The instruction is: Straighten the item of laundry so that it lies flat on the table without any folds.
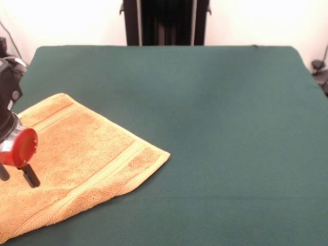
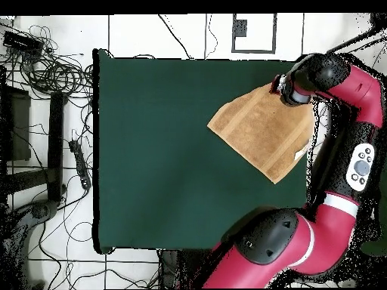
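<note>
The orange-tan towel, the item of laundry point(image 1: 87, 159), lies at the near left of the green table point(image 1: 215, 128), turned at an angle, with ribbed bands showing near both ends. Its near edge looks doubled, as if one layer lies on another. My gripper point(image 1: 16, 177) hangs over the towel's left part, below a red disc. Its two black fingers point(image 1: 31, 177) stand apart with nothing between them, so it is open. From overhead, the towel point(image 2: 261, 128) sits near the table's point(image 2: 166, 151) right edge, and the arm's wrist covers the gripper point(image 2: 281, 87) at the towel's upper corner.
Overhead, the red arm point(image 2: 355, 98) runs along the table's right side and its base point(image 2: 280, 242) covers the bottom right corner. Cables and dark gear point(image 2: 53, 113) lie on the floor to the left. A dark object point(image 1: 320, 72) stands off the table's right edge in the front view.
</note>
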